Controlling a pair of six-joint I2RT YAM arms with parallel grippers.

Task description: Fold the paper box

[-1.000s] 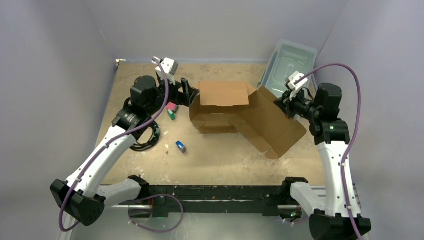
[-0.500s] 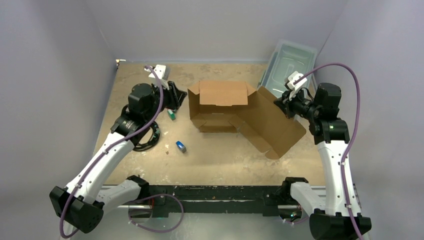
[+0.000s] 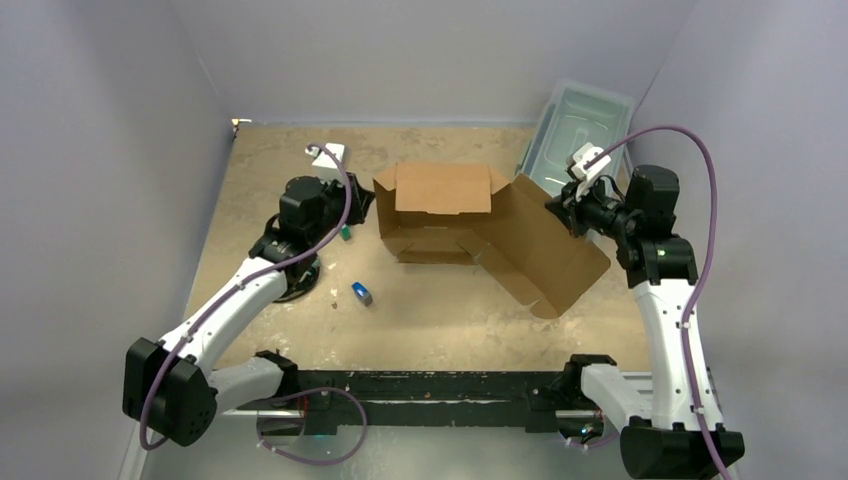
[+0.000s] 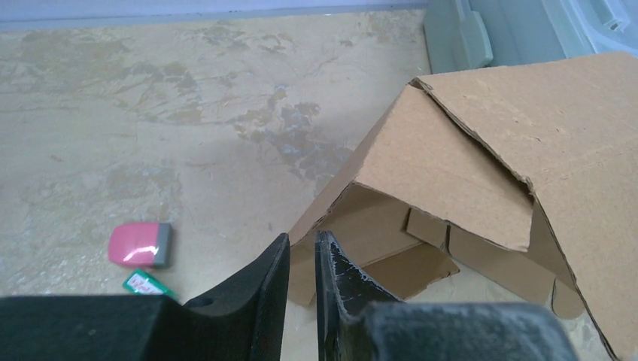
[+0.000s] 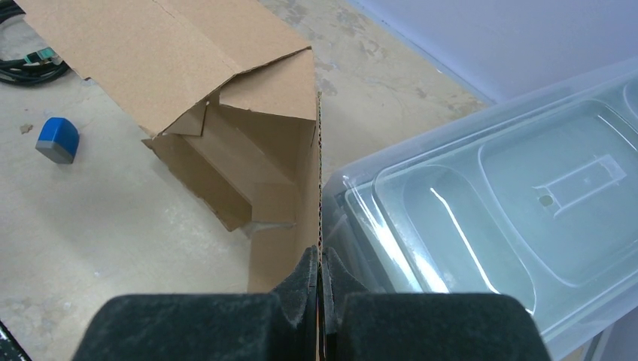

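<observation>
Three views, and each keeps something to itself. From above, the paper box [image 3: 445,188] lies half-formed on the tabletop [image 3: 420,320], with one broad panel splayed out to its right. Only this view takes in both arms at once: the left end effector [image 3: 365,200] at the box's left flap, the right end effector [image 3: 558,208] midway along the splayed panel's outer edge. A small blue block [image 3: 361,293] sits to the near left of the box, apart from it.

The left wrist view alone shows a pink block [image 4: 139,244] beside a small green item [image 4: 147,284] left of the box [image 4: 481,165], plus the tabs under the raised flap. The right wrist view alone looks straight along the raw corrugated edge of the box [image 5: 173,53], with the clear plastic bin [image 5: 489,195] just beside that edge, on the box's right.

The left end effector [image 4: 302,241] has its fingers [image 4: 271,289] a thin slit apart, with the flap's lowest corner right at their tips. Whether they pinch the cardboard I cannot tell. The right end effector [image 5: 320,256] is pressed together on the panel's edge, the cardboard running straight down between its fingers [image 5: 301,274].
</observation>
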